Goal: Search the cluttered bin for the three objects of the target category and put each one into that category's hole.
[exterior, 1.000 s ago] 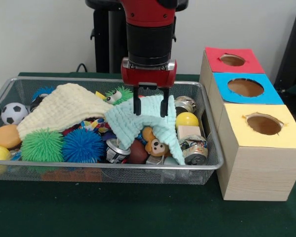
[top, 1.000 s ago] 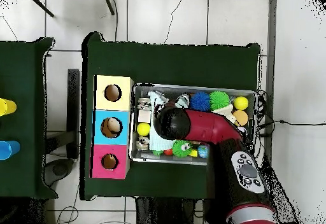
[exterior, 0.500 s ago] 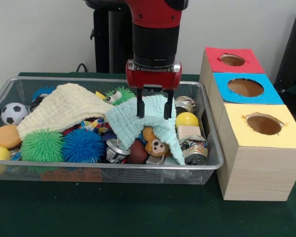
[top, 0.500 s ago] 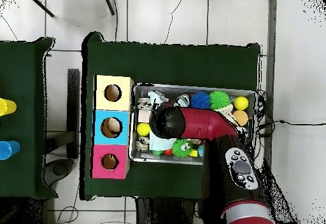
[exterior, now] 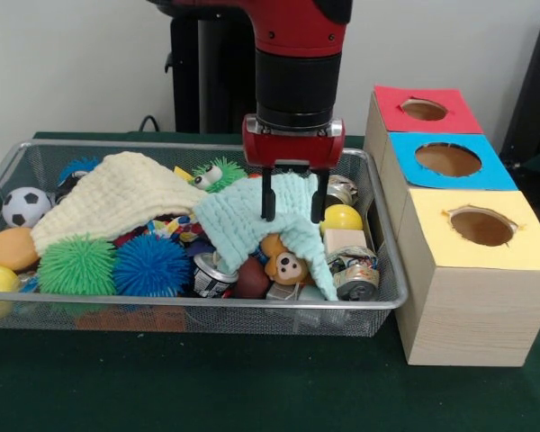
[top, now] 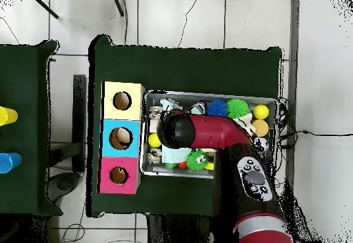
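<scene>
A: Where does the gripper (exterior: 293, 207) stand?

B: Above the right half of the wire-mesh bin (exterior: 252, 310), its two dark fingers (exterior: 268, 200) spread apart and holding nothing; they hang just in front of the pale mint waffle-weave cloth (exterior: 252, 220), with the round yellow ball (exterior: 341, 218) just beside them toward the boxes.

A: And the target things?

B: The pictures do not say which category is meant; balls, spiky rubber toys and dented tin cans (exterior: 355, 279) all lie in the bin, partly under the mint cloth and the cream waffle-weave cloth (exterior: 108, 198); the holes wait in the red-topped box (exterior: 423, 110), the blue-topped box (exterior: 448, 160) and the yellow-topped wooden box (exterior: 479, 227), standing on the green counter (exterior: 252, 378) just beside the bin.

A: How should the step be done well?

B: Probably by closing on one thing only; if the ball is wanted, the gripper should centre over it, clear of the cloth's fold, lest fabric be dragged up too; a smooth ball may squirt out of a shallow pinch, so the fingers should go down past its widest part.
</scene>
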Available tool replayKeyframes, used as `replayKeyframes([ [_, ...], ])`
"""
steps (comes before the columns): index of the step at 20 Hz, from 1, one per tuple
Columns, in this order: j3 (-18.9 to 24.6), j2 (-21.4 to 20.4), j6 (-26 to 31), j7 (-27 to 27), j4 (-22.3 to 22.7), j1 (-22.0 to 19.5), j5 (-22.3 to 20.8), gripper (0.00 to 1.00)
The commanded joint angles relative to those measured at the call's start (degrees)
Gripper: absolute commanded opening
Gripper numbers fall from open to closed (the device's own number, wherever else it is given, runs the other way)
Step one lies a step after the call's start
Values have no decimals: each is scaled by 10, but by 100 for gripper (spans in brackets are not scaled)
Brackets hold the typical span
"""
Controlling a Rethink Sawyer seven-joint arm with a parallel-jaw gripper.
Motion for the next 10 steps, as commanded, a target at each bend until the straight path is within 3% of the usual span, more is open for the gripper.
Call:
replayKeyframes([
  [1, 25, 34, -24, 42, -37, 10, -12, 100],
  [10, 29, 41, -21, 41, -43, 4, -5, 100],
])
